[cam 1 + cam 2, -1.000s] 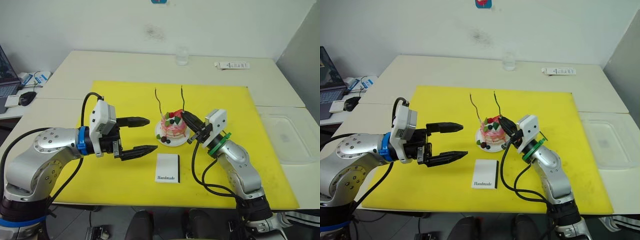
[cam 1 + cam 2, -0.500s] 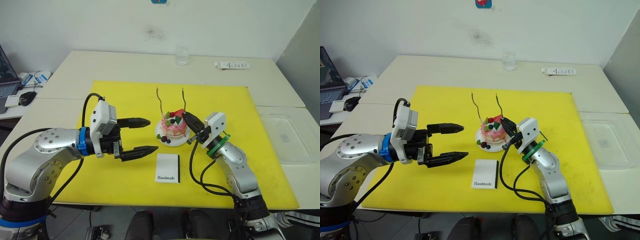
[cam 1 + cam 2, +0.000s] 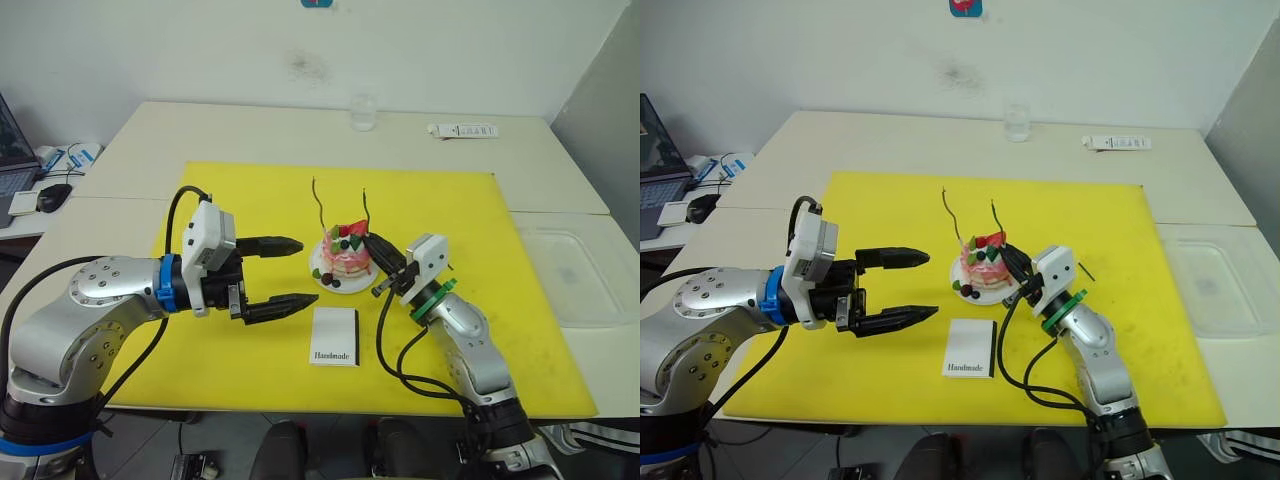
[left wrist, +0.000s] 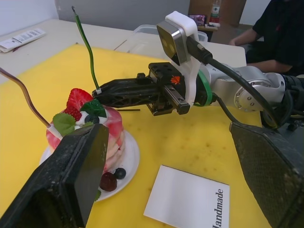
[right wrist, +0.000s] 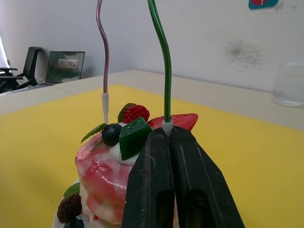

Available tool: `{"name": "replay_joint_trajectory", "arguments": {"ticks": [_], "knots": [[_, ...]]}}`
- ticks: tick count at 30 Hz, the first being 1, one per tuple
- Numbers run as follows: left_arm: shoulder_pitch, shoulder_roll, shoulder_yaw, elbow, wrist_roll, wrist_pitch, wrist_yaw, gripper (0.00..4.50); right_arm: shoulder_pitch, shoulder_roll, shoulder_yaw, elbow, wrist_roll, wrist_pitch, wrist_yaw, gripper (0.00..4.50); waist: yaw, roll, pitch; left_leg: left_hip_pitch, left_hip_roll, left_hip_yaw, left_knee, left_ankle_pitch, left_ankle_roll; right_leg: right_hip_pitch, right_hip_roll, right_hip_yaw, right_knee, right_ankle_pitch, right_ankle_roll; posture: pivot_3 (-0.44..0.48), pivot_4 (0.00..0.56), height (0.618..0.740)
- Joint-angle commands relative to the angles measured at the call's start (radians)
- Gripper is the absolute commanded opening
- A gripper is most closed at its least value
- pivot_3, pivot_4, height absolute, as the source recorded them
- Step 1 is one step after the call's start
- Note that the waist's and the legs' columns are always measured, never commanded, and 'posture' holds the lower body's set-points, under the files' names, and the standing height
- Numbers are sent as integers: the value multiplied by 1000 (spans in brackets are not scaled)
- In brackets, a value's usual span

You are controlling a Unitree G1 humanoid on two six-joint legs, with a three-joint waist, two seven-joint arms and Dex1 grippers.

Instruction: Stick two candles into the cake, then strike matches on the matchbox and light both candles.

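Lowered slightly since a second ago, the right tool is kept pinched on the green candle, thin and easily bent, at its base in the cake; left tool is held apart.

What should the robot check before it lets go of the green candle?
1. Green candle stands upright in the cake: ok.
2. Other candle is also planted in the cake: ok.
3. Right gripper is shut on the green candle's base, so it must open before pulling back: not ok yet.
4. Green candle is pushed in deep enough to stand alone: cannot tell.
5. Left gripper is open and clear of the cake: ok.
6. Matchbox lies flat on the yellow mat, in front of the cake, ready for striking: ok. A match lies on the mat beside the right arm.
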Motion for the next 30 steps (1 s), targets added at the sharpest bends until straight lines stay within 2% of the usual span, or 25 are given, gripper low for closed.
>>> {"name": "replay_joint_trajectory", "arguments": {"ticks": [1, 13, 16, 17, 18, 24, 30], "knots": [[-13, 1, 12, -30, -17, -4, 8, 4500, 17, 8, 8, 20, -4, -9, -4, 34, 0, 0, 0, 0, 0, 0, 0, 0, 0, 0, 0, 0, 0, 0, 0, 0, 150, 740], [-8, 1, 12, -30, -14, -7, 7, 4500, -2, 27, -2, 19, 9, -29, -11, 34, 0, 0, 0, 2, 0, 0, 0, 0, 0, 1, 0, 0, 0, 0, 0, 0, 150, 740], [-7, 1, 10, -30, -10, -11, 4, 4500, -13, 29, -14, -6, 21, -24, -17, 659, 0, 0, 0, 1, 0, 0, 0, 0, 0, 1, 0, 0, 0, 0, 0, 0, 150, 740], [-7, 2, 9, -29, -8, -12, 3, 4500, -20, 28, -17, -15, 22, -19, -20, 1097, 0, 0, 0, 1, 0, 0, 0, 0, 0, 1, 0, 0, 0, 0, 0, 0, 150, 740], [-7, 2, 9, -28, -7, -13, 3, 4500, -25, 27, -19, -21, 21, -16, -23, 1320, 0, 0, 0, 1, 0, 0, 0, 0, 0, 1, 0, 0, 0, 0, 0, 0, 150, 740], [-9, 0, 3, -28, -2, -17, 0, 4500, -43, 5, -17, -64, 14, -3, -27, 3357, 0, 0, 0, 1, 0, 0, 0, 0, 0, 1, 0, 0, 0, 0, 0, 0, 150, 740], [-9, -2, 0, -29, 0, -15, 7, 4500, -27, -30, -19, -146, 38, 47, -11, 3357, 0, 0, 0, 1, 0, 0, 0, 0, 0, 1, 0, 0, 0, 0, 0, 0, 150, 740]]}}
